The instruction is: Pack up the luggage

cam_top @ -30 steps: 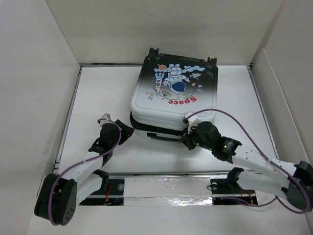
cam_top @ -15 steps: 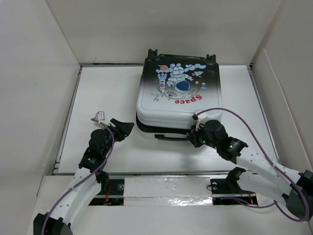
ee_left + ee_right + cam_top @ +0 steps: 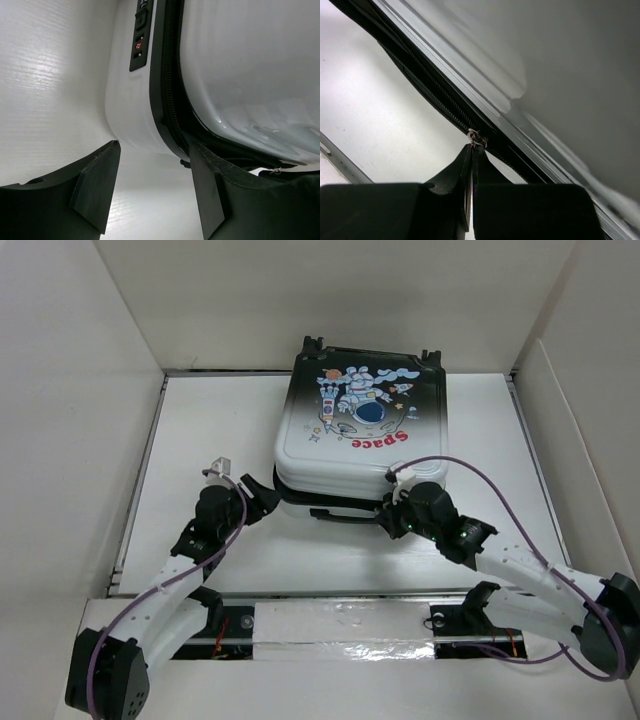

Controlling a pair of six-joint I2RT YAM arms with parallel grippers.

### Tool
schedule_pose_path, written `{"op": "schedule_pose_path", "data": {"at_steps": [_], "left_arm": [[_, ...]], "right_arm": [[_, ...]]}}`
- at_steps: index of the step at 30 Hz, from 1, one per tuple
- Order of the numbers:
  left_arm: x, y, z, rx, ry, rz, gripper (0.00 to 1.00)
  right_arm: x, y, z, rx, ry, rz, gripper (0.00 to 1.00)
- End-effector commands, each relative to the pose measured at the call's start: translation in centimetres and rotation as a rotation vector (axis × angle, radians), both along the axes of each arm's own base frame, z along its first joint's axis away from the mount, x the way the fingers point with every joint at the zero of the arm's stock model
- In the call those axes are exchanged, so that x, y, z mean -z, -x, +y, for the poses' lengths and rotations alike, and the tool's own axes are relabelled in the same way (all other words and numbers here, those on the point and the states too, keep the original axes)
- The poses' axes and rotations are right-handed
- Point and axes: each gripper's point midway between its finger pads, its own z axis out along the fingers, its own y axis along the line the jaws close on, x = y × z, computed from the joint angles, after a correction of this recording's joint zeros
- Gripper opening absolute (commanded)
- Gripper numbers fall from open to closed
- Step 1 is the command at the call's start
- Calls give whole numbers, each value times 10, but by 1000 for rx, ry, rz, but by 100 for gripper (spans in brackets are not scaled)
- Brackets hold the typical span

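The left pincer (image 3: 265,495) sits low over the white tabletop (image 3: 200,430) at the near-left corner of the luggage (image 3: 360,430). Its jaws stand partly open and hold nothing. In the left wrist view, that rounded corner lies between the two black fingers (image 3: 97,185). The right-hand finger is against the black zip (image 3: 167,85) that runs between the two white shells, and the left-hand one is clear of the shell. A small black lock (image 3: 138,44) with a red mark sits on the lower shell beside the zip, farther along the side. The luggage lies flat in the middle of the tabletop towards the far wall. Its printed face is up, black at the far end and fading to white at the near end, with the astronaut and the red "Space" lettering on top. Its wheels (image 3: 315,343) point at the far wall. The upper shell rests on the lower one, and a dark seam shows along the near edge. The right pincer (image 3: 390,512) is at the near edge of the luggage, just right of its middle, pressed up to that seam. In the right wrist view its jaws are closed tight on the zip pull (image 3: 475,136), whose small metal ring shows just past the fingertips, right against the zip teeth.
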Motion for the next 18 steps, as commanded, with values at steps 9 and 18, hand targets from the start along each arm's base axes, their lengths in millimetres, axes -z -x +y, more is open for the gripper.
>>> {"op": "schedule_pose_path", "data": {"at_steps": [9,18], "left_arm": [[-26,-26,-31,71,34,-111,53],[-14,-35,-54,8,-98,-73,4]], "right_arm": [[-9,7,7,-22,-68,-16,0],[-10,7,-2,19,-65,-26,0]]}}
